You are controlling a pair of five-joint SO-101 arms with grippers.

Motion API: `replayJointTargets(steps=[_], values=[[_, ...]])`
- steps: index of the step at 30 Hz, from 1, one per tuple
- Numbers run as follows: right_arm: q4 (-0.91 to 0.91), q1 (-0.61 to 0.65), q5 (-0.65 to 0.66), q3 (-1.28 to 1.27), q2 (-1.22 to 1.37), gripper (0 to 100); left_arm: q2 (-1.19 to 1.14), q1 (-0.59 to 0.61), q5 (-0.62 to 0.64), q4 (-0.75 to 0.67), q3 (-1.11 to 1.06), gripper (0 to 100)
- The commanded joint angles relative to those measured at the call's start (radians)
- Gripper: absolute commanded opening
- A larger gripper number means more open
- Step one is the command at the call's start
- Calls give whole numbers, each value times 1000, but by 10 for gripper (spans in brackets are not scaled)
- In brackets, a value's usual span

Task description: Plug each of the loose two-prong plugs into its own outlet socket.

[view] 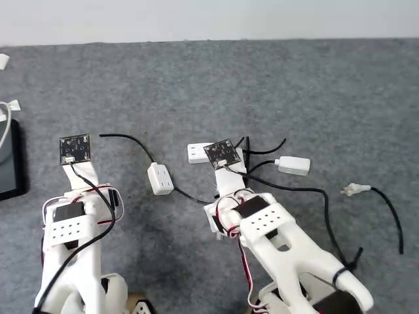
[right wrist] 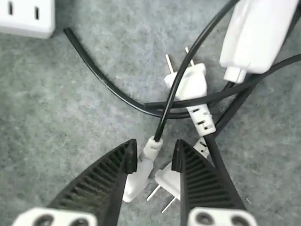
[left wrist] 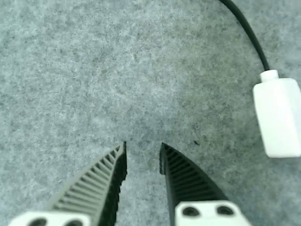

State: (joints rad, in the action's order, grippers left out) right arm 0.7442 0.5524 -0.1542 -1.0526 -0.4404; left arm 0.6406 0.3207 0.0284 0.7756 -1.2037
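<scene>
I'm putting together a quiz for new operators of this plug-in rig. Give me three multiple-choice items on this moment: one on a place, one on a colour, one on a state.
1. Where does the lone plug lie?
A) on the table, to the right of the right arm and apart from the tangle
B) inside an outlet
C) under the left arm

2. What colour are the plug and outlet cords?
A) white
B) black
C) yellow

3. How is the left gripper?
A) shut on a plug
B) open over bare table, with a white outlet off to one side
C) shut on an outlet

Answers:
1 A: the high view shows it alone near the table's right edge.
2 B: every plug and outlet cord in view is black.
3 B: there is a gap between its fingers, and nothing is in it.
</scene>
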Motion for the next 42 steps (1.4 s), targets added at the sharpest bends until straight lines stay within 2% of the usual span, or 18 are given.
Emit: replayJointTargets(steps=[1,5,10,17,23,27,31,36,42], values=[[13,-7,-12,69,7,136,12,8,-15,-26,10,58],[4,-5,-12,69,8,126,12,8,-15,-26,10,58],[2,-4,-3,74,8,43,12,8,-15,-26,10,58],[2,25,11,74,8,119,12,8,-15,-25,10,58],[10,33,20,72,7,102,12,8,-15,-25,10,58],[59,36,74,80,-30,99,12,8,-15,-25,10,58],[88,-16,74,58,-136,96,12,8,-15,-25,10,58],[51,-25,81,-20,-226,96,12,8,-15,-25,10,58],[-21,-19,74,-29,-156,96,12,8,-15,-25,10,58]])
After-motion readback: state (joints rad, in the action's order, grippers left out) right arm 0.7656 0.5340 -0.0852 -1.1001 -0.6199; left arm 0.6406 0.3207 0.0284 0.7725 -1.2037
